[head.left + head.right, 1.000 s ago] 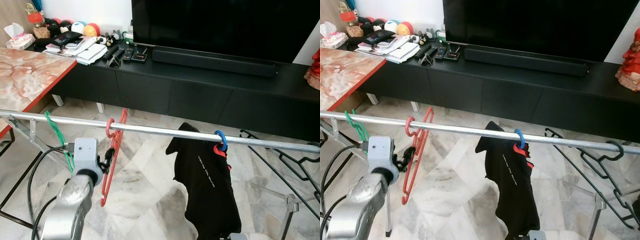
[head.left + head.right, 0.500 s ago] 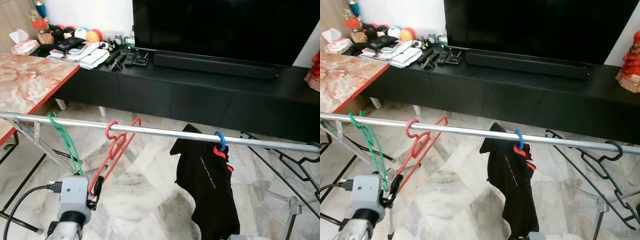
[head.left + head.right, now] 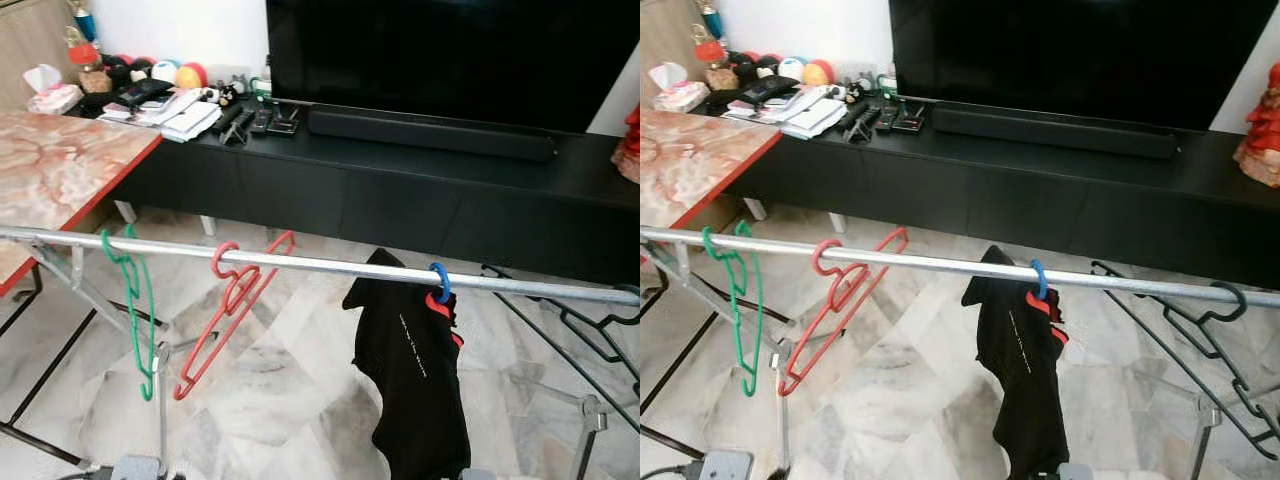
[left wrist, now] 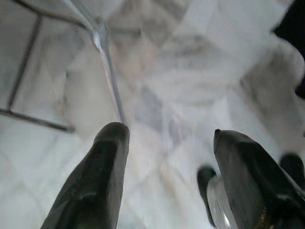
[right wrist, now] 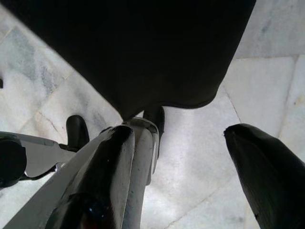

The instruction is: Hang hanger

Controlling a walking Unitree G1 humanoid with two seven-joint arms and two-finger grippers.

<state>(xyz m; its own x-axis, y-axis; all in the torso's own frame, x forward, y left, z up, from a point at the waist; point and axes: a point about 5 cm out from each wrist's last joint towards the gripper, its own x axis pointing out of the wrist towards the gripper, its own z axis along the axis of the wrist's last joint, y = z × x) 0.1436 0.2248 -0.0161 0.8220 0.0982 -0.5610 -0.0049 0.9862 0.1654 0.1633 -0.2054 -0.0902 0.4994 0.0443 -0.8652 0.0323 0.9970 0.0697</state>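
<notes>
Left eye view shows a silver rail (image 3: 320, 266) crossing the middle of the frame from left edge to right edge. Four hangers ride on it: a green hanger (image 3: 133, 300) at the left, hanging straight down; just to its right a red hanger (image 3: 230, 310), hooked over the rail and tilted so that its body slants down toward the lower left; a blue-hooked hanger (image 3: 440, 280) right of centre carrying a black garment (image 3: 415, 380) that drapes down to the lower edge; and black hangers (image 3: 590, 330) at the far right. Behind the rail, across the upper half, stands a long black TV cabinet (image 3: 400, 190) with a large television (image 3: 450, 55) and a soundbar (image 3: 430, 128) on it, plus papers, remotes and coloured balls at the upper left. A marble-patterned surface (image 3: 50, 160) with a red edge fills the left side. The floor (image 3: 290, 400) is pale marble tile. Left wrist view has the left tool (image 4: 167, 162) with its two black fingers spread wide, gripping nothing, above the tile and a thin metal leg of the rack. Right wrist view has the right tool (image 5: 190, 167) likewise spread wide and empty, with the black garment hanging just beyond its fingers.
</notes>
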